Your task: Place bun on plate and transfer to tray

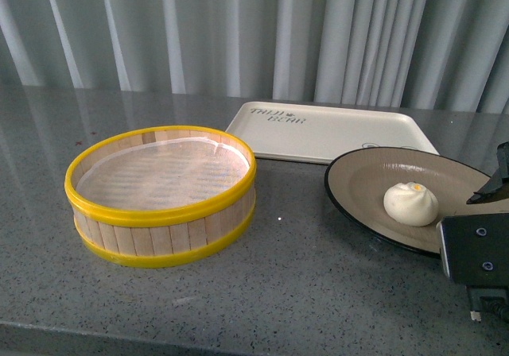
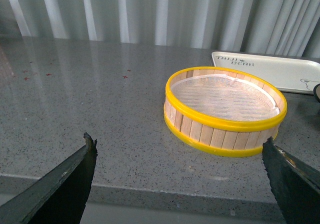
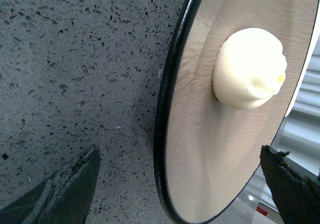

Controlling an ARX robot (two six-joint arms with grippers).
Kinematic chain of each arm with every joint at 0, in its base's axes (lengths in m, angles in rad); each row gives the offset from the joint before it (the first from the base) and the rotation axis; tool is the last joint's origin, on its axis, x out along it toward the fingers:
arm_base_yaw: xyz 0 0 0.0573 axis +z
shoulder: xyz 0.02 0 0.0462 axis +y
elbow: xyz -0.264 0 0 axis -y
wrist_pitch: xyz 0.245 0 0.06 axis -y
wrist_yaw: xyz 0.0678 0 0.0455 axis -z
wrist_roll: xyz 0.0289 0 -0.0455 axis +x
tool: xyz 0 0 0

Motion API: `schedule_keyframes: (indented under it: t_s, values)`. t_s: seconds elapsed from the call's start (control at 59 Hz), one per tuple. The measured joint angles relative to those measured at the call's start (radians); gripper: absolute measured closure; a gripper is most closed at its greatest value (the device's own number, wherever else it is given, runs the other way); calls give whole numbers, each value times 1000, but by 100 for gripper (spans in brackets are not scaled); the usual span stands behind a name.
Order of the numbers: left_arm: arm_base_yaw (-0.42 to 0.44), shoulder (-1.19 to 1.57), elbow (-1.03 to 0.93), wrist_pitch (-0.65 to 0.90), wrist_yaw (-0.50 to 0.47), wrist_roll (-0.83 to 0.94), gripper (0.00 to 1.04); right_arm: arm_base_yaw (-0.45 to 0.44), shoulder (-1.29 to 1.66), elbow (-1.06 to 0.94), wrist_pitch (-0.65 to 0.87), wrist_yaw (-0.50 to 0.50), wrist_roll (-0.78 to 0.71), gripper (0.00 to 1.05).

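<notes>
Stone with a glossy grey speckle forms the table [image 1: 302, 292], and pale pleated curtains [image 1: 238, 30] hang across the top of the front view. At the right of that frame the bun [image 1: 410, 203], smooth, white and domed with a tiny yellow dot, sits on the plate [image 1: 366, 181], a wide shallow round with a beige ribbed inside and a black rim. Just behind it, upper centre-right, lies the tray [image 1: 334, 133], flat, cream and rectangular, with rounded corners and dark lettering. At left centre stands a round steamer basket [image 1: 161, 193] of upright wooden slats between two yellow hoops, lined with a whitish sheet.

The front view catches only the black body of the right hand [image 3: 180, 156] at its lower right edge. The right wrist view shows that hand's dark fingers [image 3: 75, 189] spread wide in the lower corners, the plate's rim between them and nothing gripped; contact with the plate cannot be told. Only the left wrist view shows the left hand [image 2: 178, 144], likewise spread wide and empty, low over the table's near edge, with the basket beyond it.
</notes>
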Motion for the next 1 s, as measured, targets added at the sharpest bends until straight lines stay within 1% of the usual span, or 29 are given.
schedule_keyframes:
  t_s: [0.051, 0.152, 0.305, 0.373, 0.44, 0.457, 0.525, 0.762, 0.999]
  values:
    - [0, 0, 0, 0, 0, 0, 7, 4, 2, 0, 4, 0, 0, 15]
    - [0, 0, 0, 0, 0, 0, 7, 13, 13, 0, 23, 8, 0, 38]
    - [0, 0, 0, 0, 0, 0, 7, 13, 27, -14, 53, 22, -2, 62]
    - [0, 0, 0, 0, 0, 0, 7, 10, 40, -39, 88, 27, -9, 79]
    - [0, 0, 0, 0, 0, 0, 7, 8, 43, -55, 131, 32, -19, 94]
    - [0, 0, 0, 0, 0, 0, 7, 8, 43, -60, 142, 33, -23, 96]
    - [0, 0, 0, 0, 0, 0, 7, 6, 34, -74, 183, 38, -27, 101]
    - [0, 0, 0, 0, 0, 0, 7, -4, 21, -134, 270, 36, -68, 101]
    - [0, 0, 0, 0, 0, 0, 7, -2, 5, -200, 415, 49, -104, 101]
